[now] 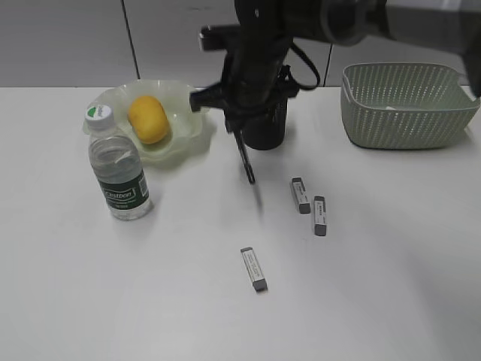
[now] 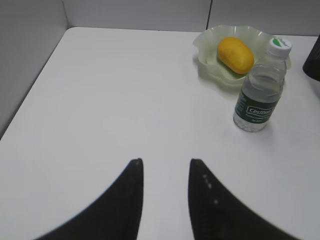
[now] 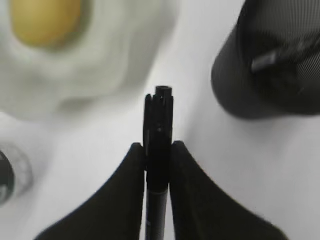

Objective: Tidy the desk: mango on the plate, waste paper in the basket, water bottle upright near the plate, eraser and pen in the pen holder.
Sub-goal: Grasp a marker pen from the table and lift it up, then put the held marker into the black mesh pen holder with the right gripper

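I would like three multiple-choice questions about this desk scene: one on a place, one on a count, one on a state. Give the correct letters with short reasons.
1. Where is the mango?
A. in the basket
B. on the plate
C. on the bare table

2. How many erasers lie on the table?
A. one
B. three
C. five

3. What does the right claw hold?
A. a pen
B. the bottle
C. nothing

Answers:
1 B, it rests inside the wavy plate.
2 B, two erasers lie close together and one eraser lies apart.
3 A, its fingers are shut on the black pen.
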